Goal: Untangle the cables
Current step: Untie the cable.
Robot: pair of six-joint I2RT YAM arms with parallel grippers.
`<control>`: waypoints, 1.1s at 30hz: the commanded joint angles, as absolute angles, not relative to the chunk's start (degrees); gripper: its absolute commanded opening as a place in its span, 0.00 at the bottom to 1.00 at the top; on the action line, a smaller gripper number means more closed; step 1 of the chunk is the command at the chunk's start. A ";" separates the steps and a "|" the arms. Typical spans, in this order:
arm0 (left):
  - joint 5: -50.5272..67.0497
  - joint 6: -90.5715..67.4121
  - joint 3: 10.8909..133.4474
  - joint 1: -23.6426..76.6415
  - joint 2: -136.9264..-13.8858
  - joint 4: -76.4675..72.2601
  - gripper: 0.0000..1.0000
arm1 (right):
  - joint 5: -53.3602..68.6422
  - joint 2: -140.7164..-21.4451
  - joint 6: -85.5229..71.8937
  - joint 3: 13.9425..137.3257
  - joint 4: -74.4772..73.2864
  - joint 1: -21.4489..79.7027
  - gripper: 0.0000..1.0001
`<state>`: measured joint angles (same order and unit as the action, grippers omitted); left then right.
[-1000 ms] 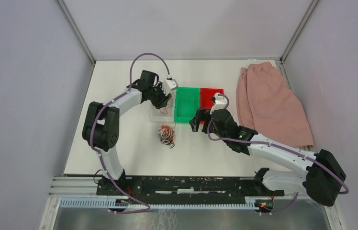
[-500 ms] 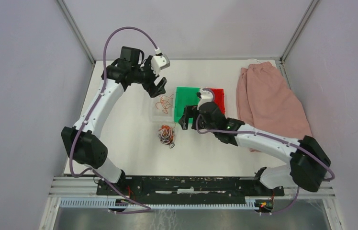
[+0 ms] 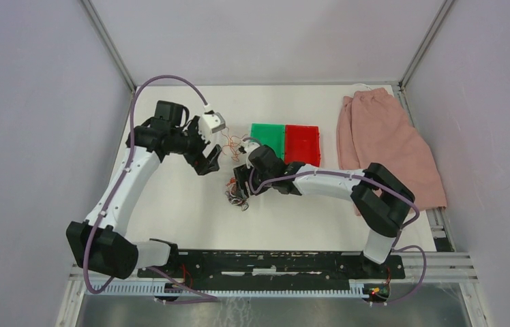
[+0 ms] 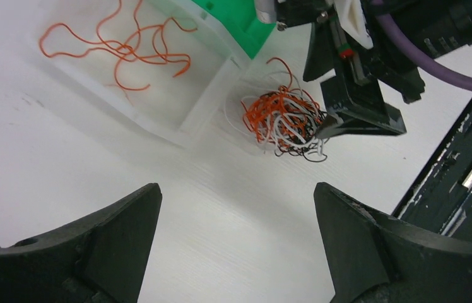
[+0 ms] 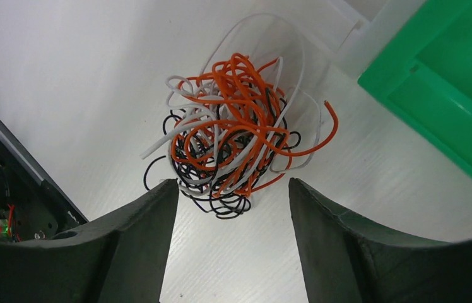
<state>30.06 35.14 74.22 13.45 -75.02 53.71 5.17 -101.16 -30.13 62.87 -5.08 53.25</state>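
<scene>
The cables point(image 5: 233, 136) are a palm-sized clump of orange, white and black wires lying on the white table point(image 3: 170, 204). In the overhead view the cables point(image 3: 238, 197) sit just below my right gripper point(image 3: 239, 184). My right gripper point(image 5: 232, 189) is open, its tips flanking the clump's near edge with nothing pinched. A few loose orange wires point(image 4: 126, 47) lie apart in a clear tray point(image 4: 208, 107). My left gripper point(image 4: 236, 196) is wide open and empty over bare table, left of the cables point(image 4: 284, 123). My left gripper point(image 3: 209, 161) hangs beside the tray.
A green bin point(image 3: 268, 137) and a red bin point(image 3: 303, 143) stand side by side behind the clump, next to the clear tray point(image 3: 228, 153). A pink cloth point(image 3: 385, 150) lies at the right. The black base rail point(image 3: 273, 262) runs along the near edge.
My left gripper opened, left orange wires in the clear tray, and pulled back toward the left. My right arm swung left from the green bin onto the clump, its jaws narrowing a little.
</scene>
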 commanded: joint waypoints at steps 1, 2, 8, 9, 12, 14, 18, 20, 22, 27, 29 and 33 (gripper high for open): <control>29.46 34.16 69.64 13.40 -71.50 53.92 0.97 | 8.82 -100.96 -28.96 61.40 -0.89 53.65 0.65; 29.42 34.38 68.59 13.36 -71.29 53.86 0.96 | 8.80 -100.31 -28.86 60.42 -0.56 53.70 0.59; 30.99 36.27 61.57 13.44 -69.66 50.71 0.92 | 7.59 -94.19 -28.13 54.13 -0.21 54.02 0.29; 31.41 36.53 60.55 13.52 -69.61 49.91 0.91 | 7.27 -93.14 -28.13 53.22 -0.44 54.03 0.25; 33.26 37.17 58.21 13.91 -70.46 47.94 0.88 | 6.42 -90.59 -28.21 51.00 -1.01 54.04 0.21; 33.94 37.17 57.11 14.39 -71.45 46.15 0.85 | 5.61 -89.41 -28.13 50.31 -1.61 53.97 0.21; 35.72 37.84 57.03 15.35 -75.29 44.65 0.77 | 5.10 -88.95 -28.35 52.33 -1.42 54.03 0.25; 36.55 37.92 57.69 15.39 -77.27 44.36 0.72 | 5.14 -90.06 -28.67 54.55 -1.31 54.04 0.40; 36.57 37.59 57.79 15.39 -78.25 43.04 0.66 | 5.76 -91.99 -29.30 56.73 -0.57 54.01 0.55; 37.09 36.83 56.50 15.31 -78.31 40.29 0.60 | 8.79 -98.36 -30.85 60.95 1.62 53.99 0.53; 37.82 36.55 56.00 15.29 -78.21 40.31 0.59 | 10.49 -100.00 -31.11 61.64 2.06 53.99 0.45; 38.85 37.39 54.39 15.34 -77.55 40.36 0.59 | 12.46 -98.68 -30.19 59.96 2.78 54.04 0.28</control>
<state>35.51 35.38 55.70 15.25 -78.91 42.17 9.37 -99.92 -30.33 59.57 0.08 53.63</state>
